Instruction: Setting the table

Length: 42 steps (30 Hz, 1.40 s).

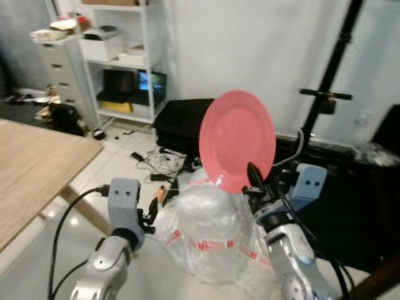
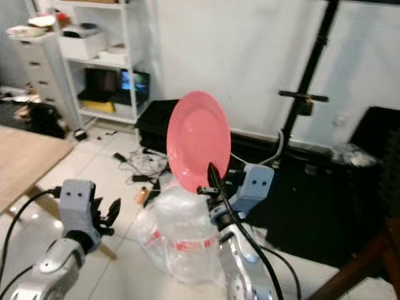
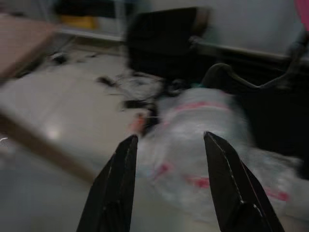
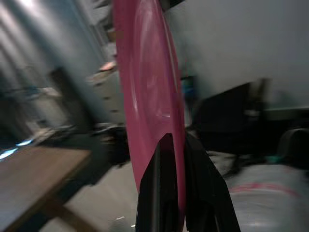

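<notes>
Pinching the pink plate (image 1: 237,140) upright by its lower rim, the right gripper (image 1: 253,178) carries it above clear plastic bags (image 1: 209,234). Keep the plate steady while turning toward the wooden table (image 1: 31,169), well off to the left. The left gripper (image 3: 166,179) hangs fingers apart, holding nothing.

The two head views look forward and down from above both arms, toward a white wall, and share nearly everything — the pink plate (image 1: 237,140), the plastic bag (image 1: 209,234), the white shelf (image 1: 122,59) and the wooden table (image 1: 37,169). The left wrist camera looks along its spread black fingers (image 3: 116,188), toward the bag on the floor. The right wrist camera sits right against the plate's rim — its fingers (image 4: 159,188) pinch it — facing the table.
</notes>
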### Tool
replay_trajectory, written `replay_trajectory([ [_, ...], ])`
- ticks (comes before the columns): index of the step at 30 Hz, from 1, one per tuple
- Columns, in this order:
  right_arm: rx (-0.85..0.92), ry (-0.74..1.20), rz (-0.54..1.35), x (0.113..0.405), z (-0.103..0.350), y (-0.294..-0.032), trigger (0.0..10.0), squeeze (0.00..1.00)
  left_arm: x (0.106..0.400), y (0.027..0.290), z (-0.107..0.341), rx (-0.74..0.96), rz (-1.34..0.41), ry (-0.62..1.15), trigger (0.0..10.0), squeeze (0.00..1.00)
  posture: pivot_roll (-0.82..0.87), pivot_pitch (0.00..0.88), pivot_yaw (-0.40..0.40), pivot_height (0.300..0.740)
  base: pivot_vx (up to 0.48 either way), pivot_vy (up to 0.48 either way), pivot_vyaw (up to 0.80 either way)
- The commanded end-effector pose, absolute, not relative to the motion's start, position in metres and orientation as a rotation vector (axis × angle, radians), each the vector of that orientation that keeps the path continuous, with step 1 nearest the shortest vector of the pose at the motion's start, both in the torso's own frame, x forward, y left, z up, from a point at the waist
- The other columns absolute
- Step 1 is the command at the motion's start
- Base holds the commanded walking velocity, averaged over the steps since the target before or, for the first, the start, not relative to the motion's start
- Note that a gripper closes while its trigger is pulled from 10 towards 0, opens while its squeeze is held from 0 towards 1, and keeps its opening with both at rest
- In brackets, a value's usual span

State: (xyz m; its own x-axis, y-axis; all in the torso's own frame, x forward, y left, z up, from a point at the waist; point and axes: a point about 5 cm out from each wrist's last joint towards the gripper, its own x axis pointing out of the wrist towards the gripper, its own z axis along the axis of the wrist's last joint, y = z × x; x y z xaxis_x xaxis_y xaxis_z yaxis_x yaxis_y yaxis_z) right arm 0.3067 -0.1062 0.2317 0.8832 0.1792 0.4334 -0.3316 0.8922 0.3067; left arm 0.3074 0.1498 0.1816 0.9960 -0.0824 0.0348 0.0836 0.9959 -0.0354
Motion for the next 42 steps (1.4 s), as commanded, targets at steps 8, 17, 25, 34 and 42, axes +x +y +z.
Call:
replay_trajectory([
  [8,0.394,-0.411,0.277,0.3057,0.2307,-0.1069,10.0,0.18,0.3058,0.1508,0.1742,-0.029,-0.076,-0.001,10.0,0.00,0.02,0.145,0.086,0.740,0.000,0.000,0.76],
  [17,0.394,-0.413,0.280,0.3060,0.2311,-0.1067,10.0,0.18,0.3065,0.1508,0.1740,-0.027,-0.076,0.000,10.0,0.00,0.02,0.140,0.085,0.740,0.000,0.000,0.76],
  [25,0.394,-0.414,0.286,0.3056,0.2314,-0.1064,10.0,0.18,0.3065,0.1500,0.1737,-0.025,-0.077,0.001,10.0,0.00,0.02,0.138,0.085,0.740,0.000,0.000,0.76],
  [34,0.396,-0.411,0.287,0.3054,0.2314,-0.1063,10.0,0.18,0.3065,0.1512,0.1724,-0.019,-0.065,0.010,10.0,0.00,0.02,0.144,0.084,0.740,0.000,0.000,0.76],
  [42,0.397,-0.409,0.290,0.3056,0.2311,-0.1062,10.0,0.18,0.3068,0.1528,0.1725,-0.014,-0.053,0.010,10.0,0.00,0.02,0.146,0.082,0.740,0.000,0.000,0.76],
])
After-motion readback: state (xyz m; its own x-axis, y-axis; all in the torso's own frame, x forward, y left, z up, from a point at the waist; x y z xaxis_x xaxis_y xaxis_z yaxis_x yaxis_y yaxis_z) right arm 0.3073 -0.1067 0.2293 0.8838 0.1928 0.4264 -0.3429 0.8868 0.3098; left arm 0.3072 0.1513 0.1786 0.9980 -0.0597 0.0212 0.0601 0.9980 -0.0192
